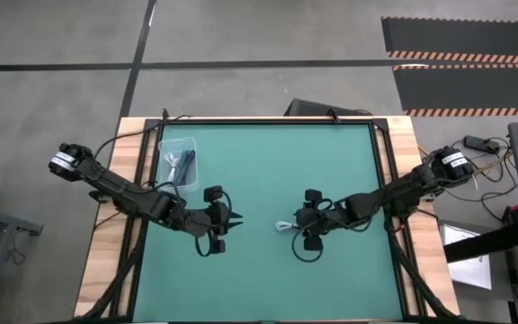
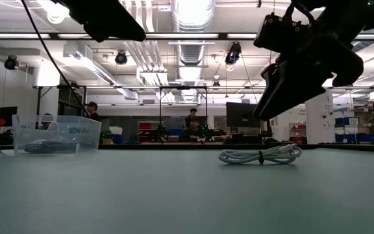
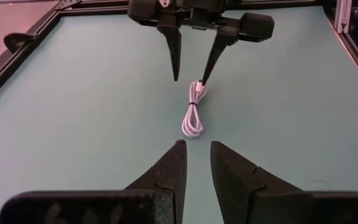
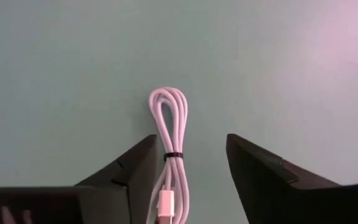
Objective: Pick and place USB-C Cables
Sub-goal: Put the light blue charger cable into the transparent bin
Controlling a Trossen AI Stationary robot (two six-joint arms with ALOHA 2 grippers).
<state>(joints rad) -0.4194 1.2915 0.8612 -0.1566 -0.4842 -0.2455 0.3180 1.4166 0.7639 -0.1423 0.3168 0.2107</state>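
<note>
While the two dark arms reach toward each other over the green-topped desk (image 1: 268,270), a short white USB-C cable (image 1: 285,227), coiled into a small bundle and cinched by a thin dark tie, lies flat on the mat near the middle. The right claw (image 1: 299,227) hangs just above the cable's plug end, its two dark tapered fingers (image 4: 132,168) spread wide with the bundle lying loose between them; it grips nothing, and from the low view it sits clear of the mat. The left claw (image 1: 237,216) is raised above the mat a little way off, pointing at the cable from the opposite side. Its fingers (image 3: 169,168) stand a narrow gap apart and hold nothing. Near the far left corner of the desk stands a clear plastic rectangular bin (image 1: 177,163) holding a few cable bundles, a dark one and a pale one among them. Across the room beyond the desk, people sit at workbenches.
</note>
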